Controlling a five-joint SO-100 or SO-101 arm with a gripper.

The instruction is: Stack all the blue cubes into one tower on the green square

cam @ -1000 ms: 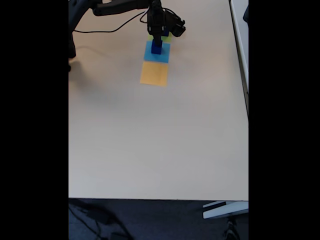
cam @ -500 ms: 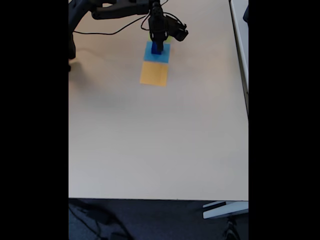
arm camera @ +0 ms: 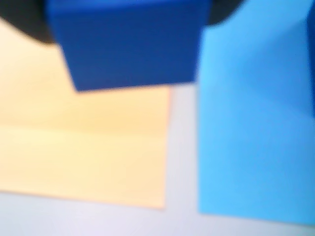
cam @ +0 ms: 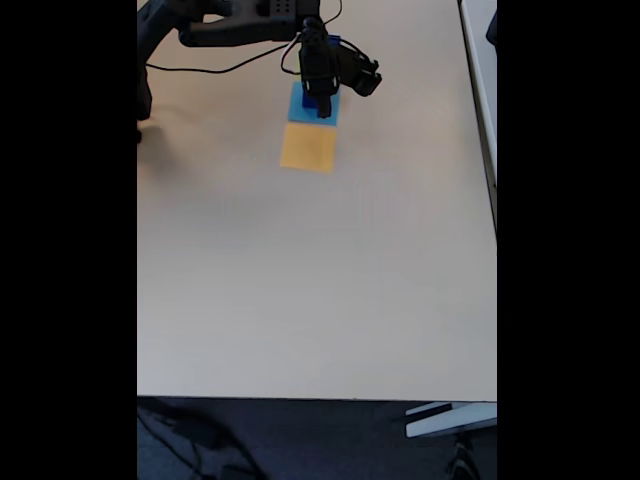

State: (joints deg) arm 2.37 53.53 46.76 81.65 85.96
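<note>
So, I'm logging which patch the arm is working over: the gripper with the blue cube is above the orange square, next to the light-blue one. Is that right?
Not quite. In the fixed view the gripper with the blue cube is above the light-blue square, not the orange square. The orange square lies next to it, nearer the camera.

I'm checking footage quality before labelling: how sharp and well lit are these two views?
Wrist view: soft and out of focus, the blue cube close to the lens, the orange square and light-blue square with smeared edges. Fixed view: evenly lit, black bars at both sides, the claw small and far off at the top, its details hard to read.
</note>
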